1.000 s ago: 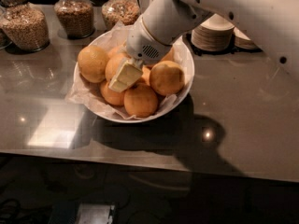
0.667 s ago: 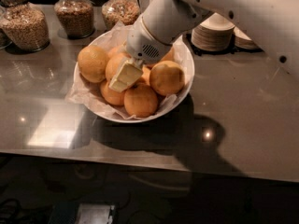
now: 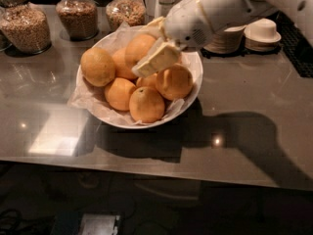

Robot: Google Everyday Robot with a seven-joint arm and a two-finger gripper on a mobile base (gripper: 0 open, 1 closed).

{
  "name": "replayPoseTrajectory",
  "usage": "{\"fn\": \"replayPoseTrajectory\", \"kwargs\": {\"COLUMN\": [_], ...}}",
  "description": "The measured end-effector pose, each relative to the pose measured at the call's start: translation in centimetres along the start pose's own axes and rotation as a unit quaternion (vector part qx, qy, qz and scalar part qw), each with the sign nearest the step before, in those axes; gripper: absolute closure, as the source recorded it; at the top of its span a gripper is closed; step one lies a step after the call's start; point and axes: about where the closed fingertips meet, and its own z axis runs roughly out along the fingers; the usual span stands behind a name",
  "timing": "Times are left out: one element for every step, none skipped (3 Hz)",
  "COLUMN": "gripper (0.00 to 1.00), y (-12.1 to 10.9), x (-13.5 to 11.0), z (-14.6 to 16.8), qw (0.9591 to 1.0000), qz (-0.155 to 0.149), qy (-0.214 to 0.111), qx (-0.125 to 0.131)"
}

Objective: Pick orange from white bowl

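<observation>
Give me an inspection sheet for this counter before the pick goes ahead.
Surface: glossy grey counter, light reflections on it, the arm's shadow to the right.
Job's things: white bowl, paper-lined, heaped with several oranges.
Clutter: three glass jars of grain along the back; stacked dishes at back right.
Grippers: tool hangs over the middle of the white bowl, close above the oranges.
Cables: nothing seen on the counter.
Surroundings: dark floor below the counter's front edge.
</observation>
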Motion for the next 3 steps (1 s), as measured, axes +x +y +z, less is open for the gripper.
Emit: {"fn": "replayPoseTrajectory", "kwargs": {"gripper": [1.0,1.0,1.0], "y": [2.2,6.0,9.6], "x": [-2.8,-5.6,-6.8], "z": [-6.1,-11.4,-14.2], "qw": [0.9922,0.9789,0.9706], "qz": [-0.053,-0.103,-0.133], "qy": [-0.113,-0.17,-0.188], "qx": [0.007,0.048,0.069]}}
